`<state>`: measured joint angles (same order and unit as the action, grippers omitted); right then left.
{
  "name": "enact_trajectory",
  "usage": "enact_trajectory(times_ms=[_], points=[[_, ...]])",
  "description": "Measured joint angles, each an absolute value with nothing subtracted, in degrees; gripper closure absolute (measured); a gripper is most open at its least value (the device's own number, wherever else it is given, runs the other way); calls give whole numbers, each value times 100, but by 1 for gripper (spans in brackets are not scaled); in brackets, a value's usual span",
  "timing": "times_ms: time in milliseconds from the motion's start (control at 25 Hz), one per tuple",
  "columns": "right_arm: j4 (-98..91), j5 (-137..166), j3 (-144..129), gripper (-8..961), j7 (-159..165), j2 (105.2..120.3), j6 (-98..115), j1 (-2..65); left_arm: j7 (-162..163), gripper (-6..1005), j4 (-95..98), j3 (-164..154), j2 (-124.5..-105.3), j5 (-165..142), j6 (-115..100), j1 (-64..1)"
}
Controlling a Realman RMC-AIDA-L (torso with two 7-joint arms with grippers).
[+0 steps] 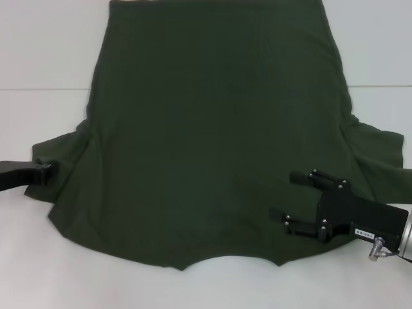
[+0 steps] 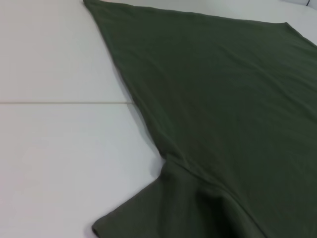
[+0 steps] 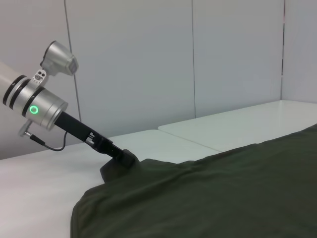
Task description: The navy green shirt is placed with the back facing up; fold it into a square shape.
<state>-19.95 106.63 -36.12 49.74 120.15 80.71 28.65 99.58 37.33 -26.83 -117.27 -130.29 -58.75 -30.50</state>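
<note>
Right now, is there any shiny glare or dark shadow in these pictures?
Head view: even light, no glare on the navy green shirt, only faint shadow under the right gripper. Left wrist view: soft shading in the folds by the sleeve. Right wrist view: a green light glows on the left arm, whose left gripper meets the cloth.

The large dark olive-green T-shirt (image 1: 212, 148) runs off the head view's top edge, but its hem is seen in the left wrist view. The black left gripper (image 1: 45, 168) has its fingertips buried in the left sleeve — they are nearly closed. The black right gripper's (image 1: 290, 193) arm is cut off at the frame's edge.
</note>
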Motion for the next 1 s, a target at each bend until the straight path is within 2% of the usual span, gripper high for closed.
enact_trajectory(times_ms=[40,400,720,1000], points=[[-1995,10662,-3612,42,4974,12015,8069,2865,9958,967,3736,-2684,-11725,-13026,-5881,-3050],[-1997,10660,-3594,41,4974,12015,8071,2866,10005,968,4008,-2661,-11768,-12984,-5857,-2982],[-2002,10661,-3602,42,4974,12015,8074,2895,10324,962,4476,-2419,-11661,-13021,-5936,-2948],[-1997,10661,-3604,42,4980,12015,8066,2919,10713,959,4703,-2593,-11647,-13038,-6163,-3050]])
